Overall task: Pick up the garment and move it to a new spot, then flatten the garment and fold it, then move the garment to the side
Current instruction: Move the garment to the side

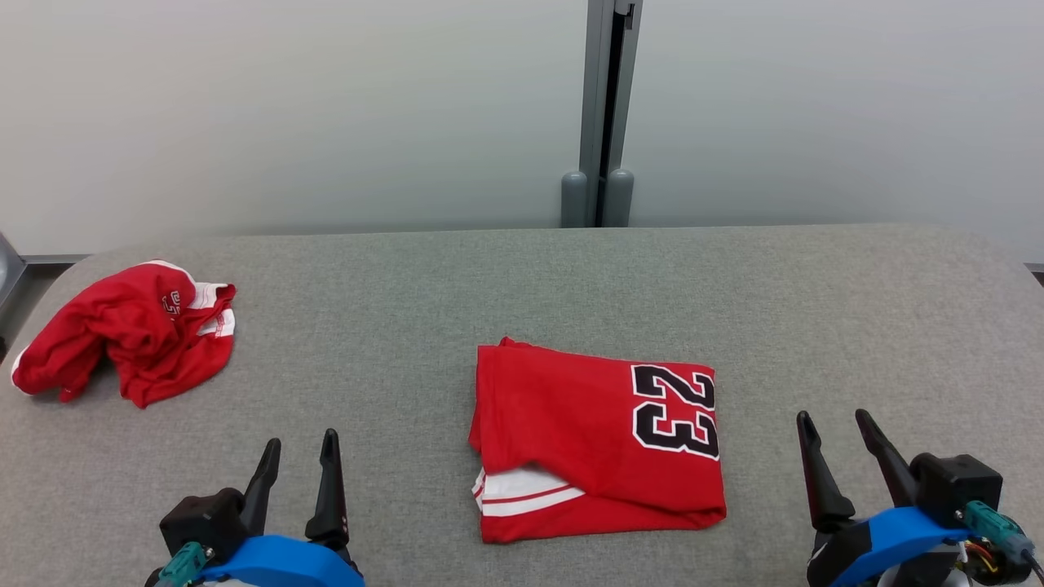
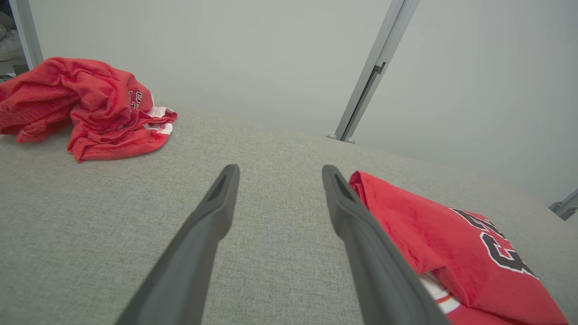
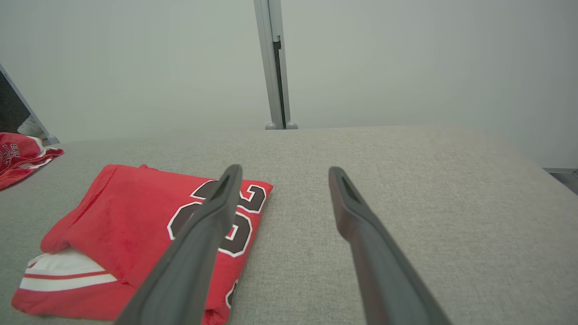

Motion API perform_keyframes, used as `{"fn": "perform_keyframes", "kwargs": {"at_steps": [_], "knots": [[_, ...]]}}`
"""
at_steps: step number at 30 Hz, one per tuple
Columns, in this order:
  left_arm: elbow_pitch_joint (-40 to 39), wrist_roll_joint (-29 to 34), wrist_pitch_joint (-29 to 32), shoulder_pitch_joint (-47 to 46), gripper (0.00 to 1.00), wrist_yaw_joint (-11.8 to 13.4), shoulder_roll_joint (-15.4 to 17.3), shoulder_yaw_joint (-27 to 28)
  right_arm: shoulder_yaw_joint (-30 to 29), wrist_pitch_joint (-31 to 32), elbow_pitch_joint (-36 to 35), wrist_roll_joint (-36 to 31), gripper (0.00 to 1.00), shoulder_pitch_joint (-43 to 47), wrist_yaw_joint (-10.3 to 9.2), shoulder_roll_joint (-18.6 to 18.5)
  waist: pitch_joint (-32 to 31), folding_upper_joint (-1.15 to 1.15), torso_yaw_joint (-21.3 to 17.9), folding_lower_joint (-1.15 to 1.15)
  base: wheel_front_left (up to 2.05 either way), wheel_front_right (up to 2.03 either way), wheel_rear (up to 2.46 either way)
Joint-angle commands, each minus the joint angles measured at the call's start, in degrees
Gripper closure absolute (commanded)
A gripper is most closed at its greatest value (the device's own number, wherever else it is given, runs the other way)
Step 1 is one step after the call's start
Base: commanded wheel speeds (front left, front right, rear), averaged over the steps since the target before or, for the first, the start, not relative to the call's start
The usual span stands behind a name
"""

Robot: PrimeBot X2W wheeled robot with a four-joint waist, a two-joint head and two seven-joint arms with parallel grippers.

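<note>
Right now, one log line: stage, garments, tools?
stage: folded, side move pending | folded jersey: centre of table | crumpled jersey: far left | left tool: open, empty | right tool: open, empty

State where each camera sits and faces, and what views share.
Head view: high, looking forward and down at the grey table; folded red jersey centre, crumpled red jersey far left; left gripper and right gripper, open, at bottom corners.
Left wrist view: low, along its own fingers; folded red jersey at right.
Right wrist view: low, along its own fingers; folded red jersey at left.
Shared: both jerseys, wall post.
</note>
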Motion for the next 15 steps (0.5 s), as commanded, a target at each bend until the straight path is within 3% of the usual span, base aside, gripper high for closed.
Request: {"fn": "perform_keyframes", "kwargs": {"at_steps": [1, 8, 15], "knots": [[-0.11, -0.08, 0.18, 0.62, 0.0, 0.33, 0.21, -0.27, -0.12, 0.5, 0.21, -0.51, 0.0, 0.87, 0.01, -0.07, -0.02, 0.0, 0.06, 0.0, 0.0, 0.0, 0.0], [-0.47, 0.18, 0.33, 0.25, 0.0, 0.42, 0.24, -0.63, -1.01, 6.38, 1.6, -0.19, 0.0, -2.42, 0.01, -0.08, 0.39, 0.0, 1.13, 0.0, 0.0, 0.0, 0.0], [-0.92, 0.38, 0.44, -0.83, 0.0, 0.24, 0.14, -0.95, -3.04, 16.77, 3.21, -1.93, 0.0, -9.67, 0.01, -0.08, 2.36, 0.0, 3.71, 0.0, 0.0, 0.0, 0.0]]}}
